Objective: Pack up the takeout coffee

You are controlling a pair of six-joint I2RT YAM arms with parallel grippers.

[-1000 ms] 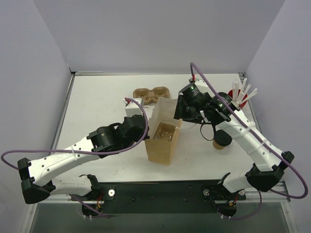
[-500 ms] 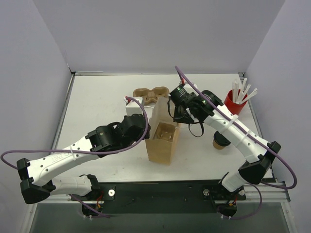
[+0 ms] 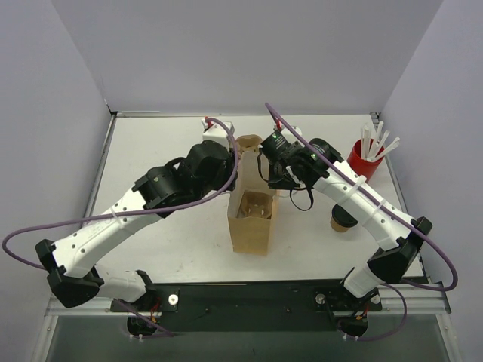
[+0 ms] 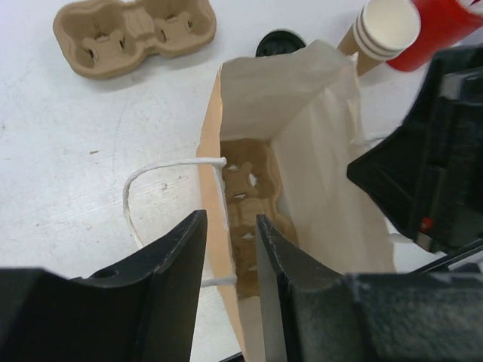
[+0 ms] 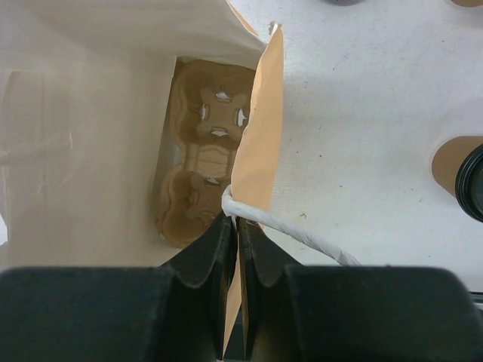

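The brown paper bag (image 3: pixel 245 234) stands open mid-table with a moulded cup carrier (image 3: pixel 255 205) at its bottom. My right gripper (image 5: pixel 236 219) is shut on the bag's right wall (image 5: pixel 256 136), just below the root of the white handle (image 5: pixel 302 230); from above this gripper (image 3: pixel 273 181) sits at the bag's back right corner. My left gripper (image 4: pixel 230 219) is open, its jaws straddling the left wall (image 4: pixel 215 151) with a gap on each side. The takeout coffee (image 3: pixel 341 220), a brown cup with a black lid (image 5: pixel 459 175), sits on the table right of the bag, apart from both grippers.
A second empty carrier (image 4: pixel 132 34) lies behind the bag, mostly under my left arm from above. A stack of unlidded cups (image 4: pixel 385 26) and a red cup of white sticks (image 3: pixel 364 158) are at the back right. A black round lid (image 4: pixel 281 41) shows past the bag's far edge.
My right gripper closed on the bag's right wall. My left gripper let go of the left wall and opened, and the left arm swung toward the back.
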